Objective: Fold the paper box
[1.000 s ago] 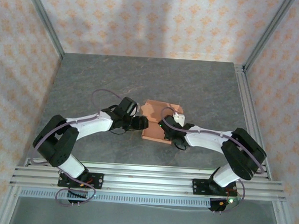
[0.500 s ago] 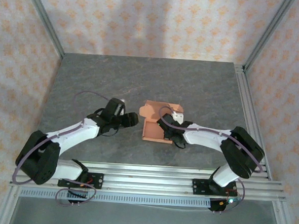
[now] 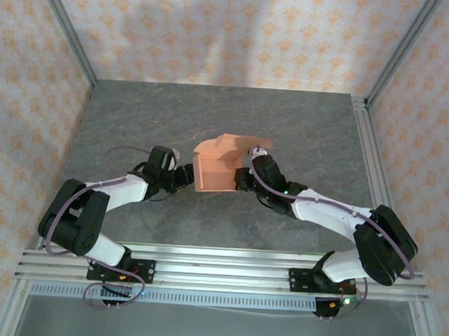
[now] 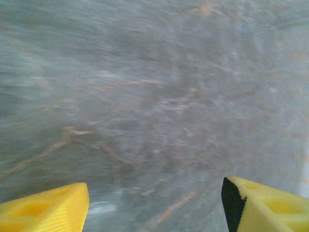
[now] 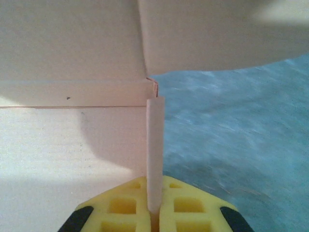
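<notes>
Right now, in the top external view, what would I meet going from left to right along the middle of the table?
left pincer, open → paper box → right pincer, shut on the box's right edge

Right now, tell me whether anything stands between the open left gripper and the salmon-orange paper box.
Nothing visible does. The left gripper is open close beside the left side of the salmon-orange thin-card paper box, with bare grey table between its fingers. The right gripper is shut on the box's opposite wall.
</notes>
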Controlling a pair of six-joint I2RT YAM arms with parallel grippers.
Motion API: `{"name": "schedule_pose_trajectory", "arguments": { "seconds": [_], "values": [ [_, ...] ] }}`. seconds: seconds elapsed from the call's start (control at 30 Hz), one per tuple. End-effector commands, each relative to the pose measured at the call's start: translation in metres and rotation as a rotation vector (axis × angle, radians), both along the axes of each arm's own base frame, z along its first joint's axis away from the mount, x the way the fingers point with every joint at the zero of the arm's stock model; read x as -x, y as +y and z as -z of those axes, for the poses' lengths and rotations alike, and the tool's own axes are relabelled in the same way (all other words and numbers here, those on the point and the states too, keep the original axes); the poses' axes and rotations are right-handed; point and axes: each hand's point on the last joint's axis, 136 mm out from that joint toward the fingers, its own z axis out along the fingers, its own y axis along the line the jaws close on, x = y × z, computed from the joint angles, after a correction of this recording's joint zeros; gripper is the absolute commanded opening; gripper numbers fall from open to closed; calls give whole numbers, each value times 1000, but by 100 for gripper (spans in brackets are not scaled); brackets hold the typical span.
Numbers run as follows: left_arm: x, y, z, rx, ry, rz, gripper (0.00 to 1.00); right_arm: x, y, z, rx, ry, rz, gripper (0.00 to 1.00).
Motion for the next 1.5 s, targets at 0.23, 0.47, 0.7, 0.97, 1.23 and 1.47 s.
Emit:
{"name": "schedule_pose_trajectory", "arguments": {
  "seconds": [0.23, 0.47, 0.7, 0.97, 1.23, 1.47],
  "values": [
    [0, -58, -66, 152, -188, 189, 73, -4, 50, -31, -93, -163, -239, 7],
    [-3, -60, -73, 150, -199, 190, 72, -6, 57, -7, 107, -179, -247, 6],
    [-6, -60, -82, 160, -219, 181, 71, -4, 64, 15, 376, -237, -255, 5],
    [-9, -52, -78, 104, -218, 156, 71, -8, 69, 19, 481, -282, -201, 0],
    [-6, -4, -22, -34, -101, 48, 72, -20, 32, 0, 415, -275, -53, 0],
    [-3, 14, 1, -118, -47, 8, 72, -30, -7, 10, 394, -221, 75, 0]
  ]
}}
